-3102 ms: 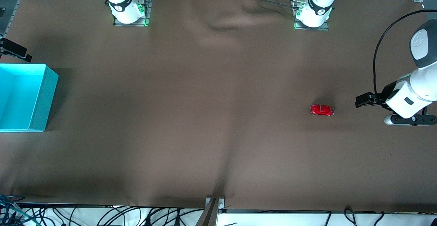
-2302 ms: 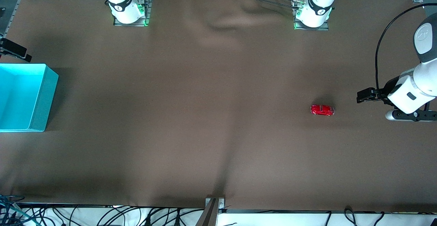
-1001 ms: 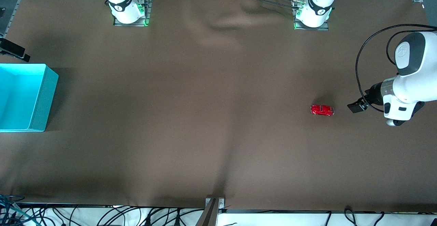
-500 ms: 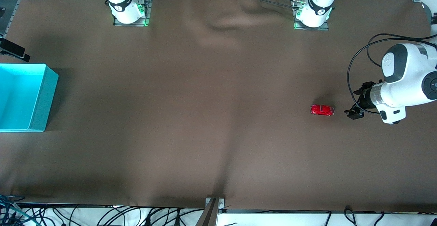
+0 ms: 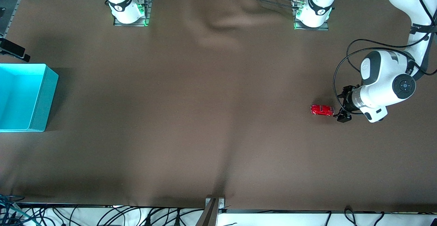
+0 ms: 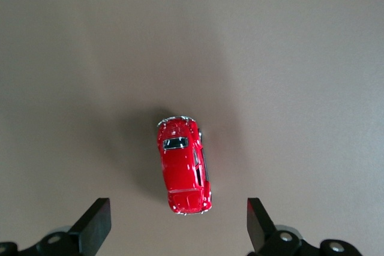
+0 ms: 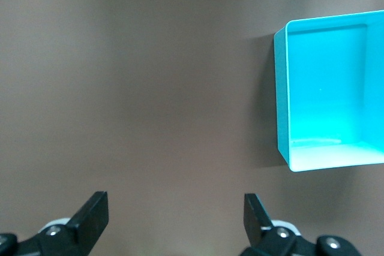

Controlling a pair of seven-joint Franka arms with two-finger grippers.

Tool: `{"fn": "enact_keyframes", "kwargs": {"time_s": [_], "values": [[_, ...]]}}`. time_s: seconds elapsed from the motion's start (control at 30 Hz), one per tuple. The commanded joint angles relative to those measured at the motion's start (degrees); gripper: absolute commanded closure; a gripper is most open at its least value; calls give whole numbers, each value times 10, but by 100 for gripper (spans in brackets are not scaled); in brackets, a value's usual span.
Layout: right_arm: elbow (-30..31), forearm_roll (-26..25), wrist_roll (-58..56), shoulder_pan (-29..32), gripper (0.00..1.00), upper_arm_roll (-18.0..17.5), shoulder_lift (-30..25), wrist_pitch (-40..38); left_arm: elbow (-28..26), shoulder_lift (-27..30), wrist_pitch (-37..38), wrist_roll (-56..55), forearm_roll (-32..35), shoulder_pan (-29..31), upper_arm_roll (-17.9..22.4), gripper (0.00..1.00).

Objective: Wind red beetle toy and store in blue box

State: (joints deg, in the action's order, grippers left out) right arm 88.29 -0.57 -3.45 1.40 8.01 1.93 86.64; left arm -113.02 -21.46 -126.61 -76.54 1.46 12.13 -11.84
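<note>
The red beetle toy (image 5: pixel 322 110) lies on the brown cloth toward the left arm's end of the table. My left gripper (image 5: pixel 344 103) hangs open just beside it, on the side of the left arm's end. In the left wrist view the toy (image 6: pixel 183 165) lies lengthwise ahead of the left gripper (image 6: pixel 177 208), with its near end level with the fingertips (image 6: pixel 99 214) and touching neither. The blue box (image 5: pixel 41 98) stands at the right arm's end of the table, its cyan inside bare. My right gripper (image 7: pixel 174 205) hangs open over bare cloth beside the box (image 7: pixel 282 97).
The brown cloth (image 5: pixel 205 116) covers the whole table and is rumpled near the arms' bases (image 5: pixel 222 24). A black cable loop (image 5: pixel 338 72) hangs from the left arm's wrist above the toy. Cables lie below the table's front edge (image 5: pixel 136 215).
My left arm has swung in from the table's end, and its open gripper has come up close beside the red beetle toy. The toy, the box and the right gripper have not moved.
</note>
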Motion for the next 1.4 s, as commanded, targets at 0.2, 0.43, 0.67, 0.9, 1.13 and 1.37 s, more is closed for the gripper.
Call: {"fn": "enact_keyframes", "kwargs": {"time_s": [0.2, 0.43, 0.67, 0.9, 1.13, 1.37], "values": [[-10, 11, -7, 4, 0, -1, 3, -4, -6, -37, -44, -48, -1, -6, 1, 0], [-10, 10, -7, 4, 0, -1, 3, -4, -33, -33, -60, -54, -1, -6, 1, 0], [-10, 11, -6, 4, 0, -1, 3, -4, -54, -35, -97, -53, -1, -5, 2, 0], [-10, 11, -6, 4, 0, -1, 3, -4, -68, -37, -117, -53, -1, -5, 2, 0], [-10, 11, -6, 4, 0, -1, 3, -4, -76, -38, -127, -53, 0, -6, 2, 2], [-10, 11, -6, 4, 0, -1, 3, -4, -76, -52, -137, -56, 12, -5, 3, 4]]}}
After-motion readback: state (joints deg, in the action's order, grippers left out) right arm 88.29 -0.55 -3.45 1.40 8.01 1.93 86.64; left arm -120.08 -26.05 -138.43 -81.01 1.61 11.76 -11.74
